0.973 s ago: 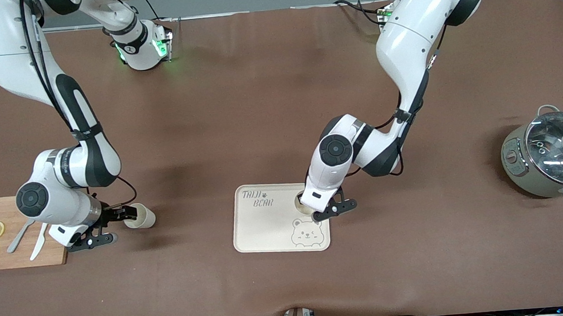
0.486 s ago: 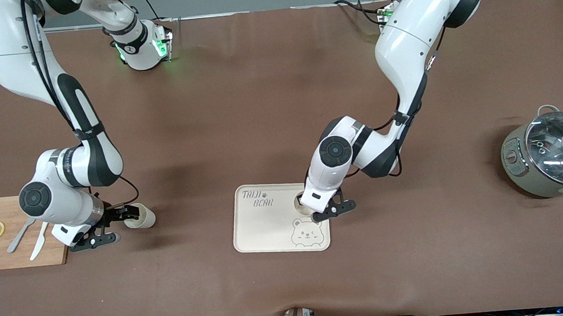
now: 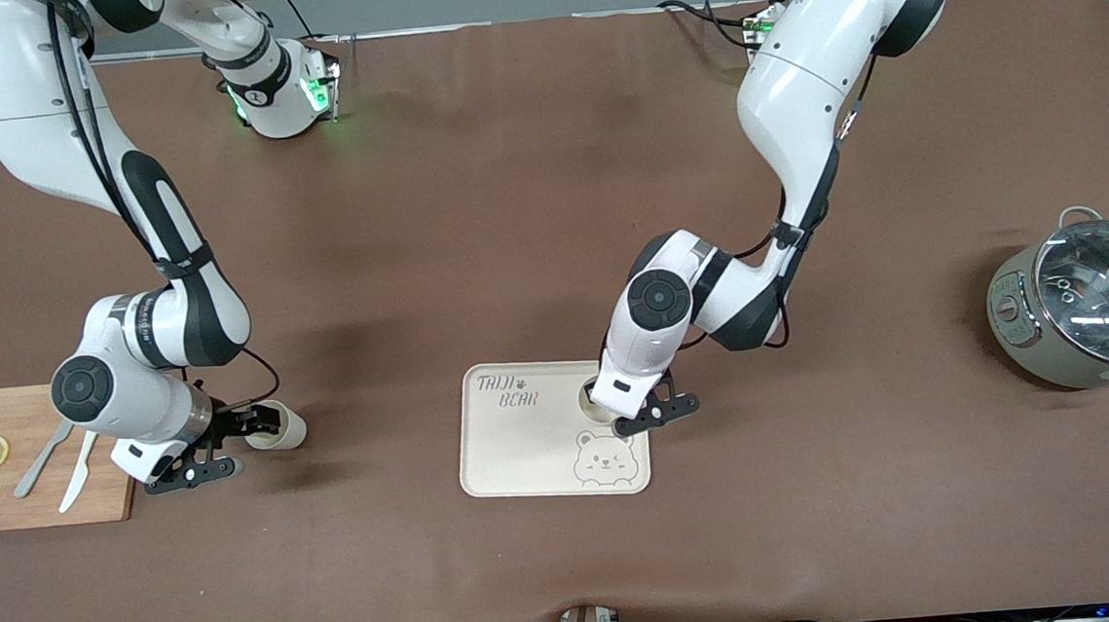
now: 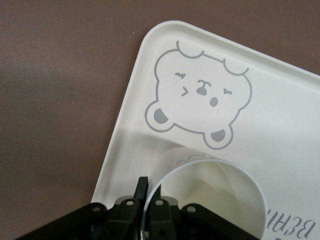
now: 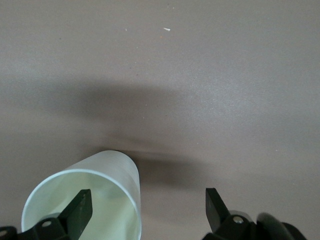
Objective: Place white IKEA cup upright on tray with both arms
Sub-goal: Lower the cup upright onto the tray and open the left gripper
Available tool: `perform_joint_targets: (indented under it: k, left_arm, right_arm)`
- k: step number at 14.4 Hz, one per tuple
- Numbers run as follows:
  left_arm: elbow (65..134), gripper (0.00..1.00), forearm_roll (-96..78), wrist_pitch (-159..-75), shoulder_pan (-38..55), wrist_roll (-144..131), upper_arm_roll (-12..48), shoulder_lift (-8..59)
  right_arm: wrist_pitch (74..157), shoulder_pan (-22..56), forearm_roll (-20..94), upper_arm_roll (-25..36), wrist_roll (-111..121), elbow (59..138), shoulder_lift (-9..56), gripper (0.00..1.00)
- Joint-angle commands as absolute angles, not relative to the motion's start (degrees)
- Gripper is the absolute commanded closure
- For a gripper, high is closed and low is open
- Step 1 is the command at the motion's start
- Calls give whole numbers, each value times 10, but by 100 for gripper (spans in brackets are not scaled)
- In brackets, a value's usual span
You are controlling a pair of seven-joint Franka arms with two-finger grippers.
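From the front, the left pincer (image 3: 620, 414) hides most of a white cup (image 3: 592, 404) standing on the tray (image 3: 525, 450) at lower centre. Its wrist view shows it clamped on the rim (image 4: 150, 200). The right pincer (image 5: 147, 210) straddles another cup's (image 5: 90, 195) wall, spread wide.
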State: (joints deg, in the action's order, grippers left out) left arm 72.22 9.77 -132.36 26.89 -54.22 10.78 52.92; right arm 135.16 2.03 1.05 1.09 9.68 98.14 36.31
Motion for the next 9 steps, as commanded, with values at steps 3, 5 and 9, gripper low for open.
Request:
perform_joint_targets:
  k: [3,5,9]
  left_arm:
    - [709,0,109,-1318,284,-596,103,528]
    - [708,0,105,-1272,283,-596,106,509]
    - [706,0,98,-1155,265,-590,113,465]
  right_arm:
    - [1374,23,17,10,105,998,359,0]
    - [1375,23,17,10,105,998,363,0]
    - [1375,23,17,10,105,998,363,0]
